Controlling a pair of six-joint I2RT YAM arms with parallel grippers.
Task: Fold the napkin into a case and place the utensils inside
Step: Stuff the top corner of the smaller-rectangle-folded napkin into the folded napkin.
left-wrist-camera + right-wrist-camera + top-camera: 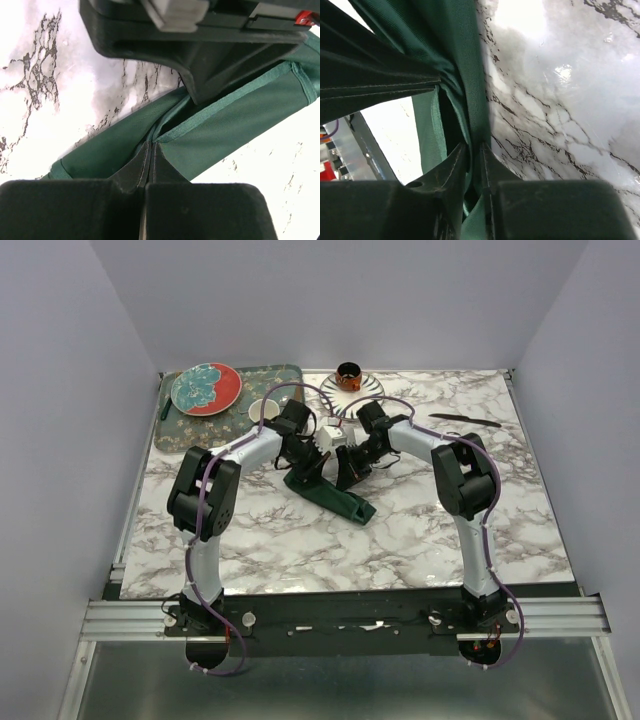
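**Top external view.** The napkin lies near the centre of the marble table as a bunched dark green strip running from 10 o'clock to 4 o'clock. Both arms reach inward and meet over its far end. The left gripper sits on the 10 o'clock side of the cloth and the right gripper on the 2 o'clock side, close together. A slim black knife lies flat at 2 o'clock from the napkin, well apart from it. At 10 o'clock a tray carries a red and teal plate. At 12 o'clock a striped plate carries a small dark cup.

**Left wrist view.** The left gripper's fingertips are pressed together with no visible gap, pinching a fold of the napkin at the hemmed edge. The cloth runs from 8 o'clock to 2 o'clock across the frame. The right gripper's black body fills the 12 o'clock area, directly above the cloth.

**Right wrist view.** The right gripper's jaws stand narrow, with a gathered ridge of the napkin clamped between them. From the grip, the cloth rises taut toward 11 o'clock. Bare marble fills the 3 o'clock side.
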